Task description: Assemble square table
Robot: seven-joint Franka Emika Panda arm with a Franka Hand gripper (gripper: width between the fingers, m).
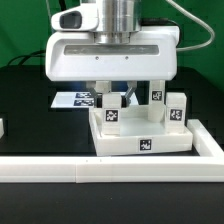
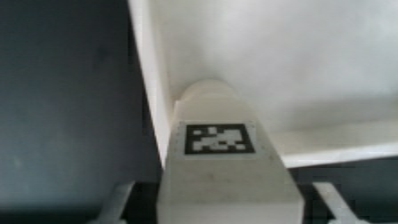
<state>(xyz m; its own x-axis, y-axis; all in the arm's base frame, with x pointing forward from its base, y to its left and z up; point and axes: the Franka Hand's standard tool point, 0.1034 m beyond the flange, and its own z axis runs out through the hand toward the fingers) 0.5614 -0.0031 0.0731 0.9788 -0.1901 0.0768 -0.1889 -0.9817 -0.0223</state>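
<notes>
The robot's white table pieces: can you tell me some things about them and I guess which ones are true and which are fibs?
1. The gripper hangs right over the square table top. True.
2. The table top sits on a bright red table. False: the table surface is black.
3. In the wrist view, a white leg with a black-and-white tag sits between the fingers. True.
4. The gripper is wide open with nothing in it. False: it is shut on the leg.
5. A long white border rail lies in front of the table top. True.
6. The marker board is stacked on top of the table top. False: it lies flat on the table behind it.
</notes>
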